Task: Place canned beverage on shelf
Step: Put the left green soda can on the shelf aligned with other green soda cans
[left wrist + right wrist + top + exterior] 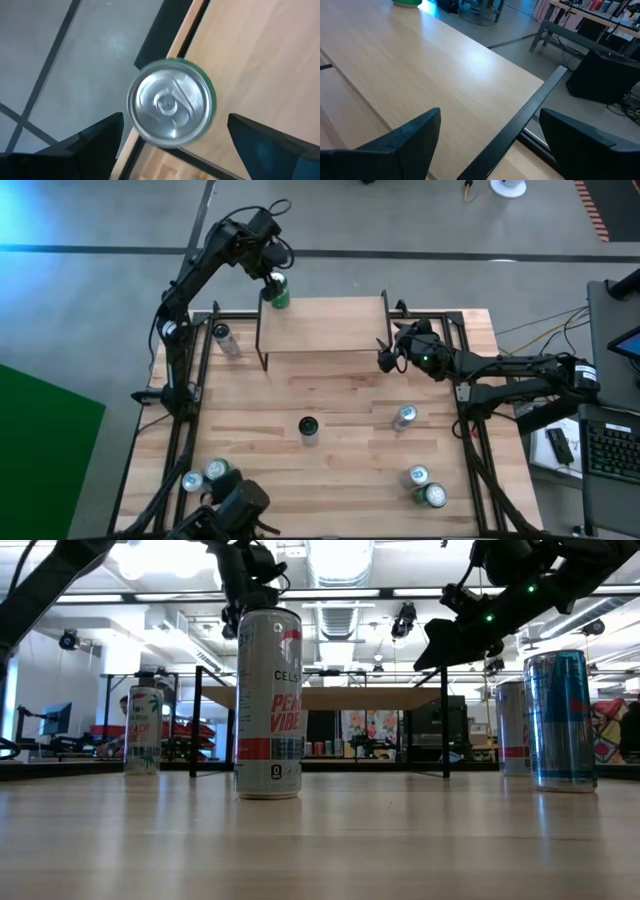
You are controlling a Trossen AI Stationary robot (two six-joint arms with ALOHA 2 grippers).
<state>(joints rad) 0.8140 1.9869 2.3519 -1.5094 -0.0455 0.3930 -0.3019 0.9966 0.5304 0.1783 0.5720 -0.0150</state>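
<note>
Standing upright on the shelf's (325, 325) far left corner, a green can (277, 292) shows its round silver lid.
Left gripper (272, 278) hovers above, fingers spread wide; right gripper (384, 355) waits open beside the pale wooden plank.

In the low view, the tall white can (268, 705) standing nearest on the table (320, 840) carries the letters "CELS" near its top, the rest of the word curving out of sight. Below that, large slanted letters read "PEACH VIBE", and a small "0" sits in a badge close to its base. A second white can (144, 730) farther back bears a similar slanted word that reads like "PEACH". The print on the blue and silver can (562, 720) is too small to read.
</note>
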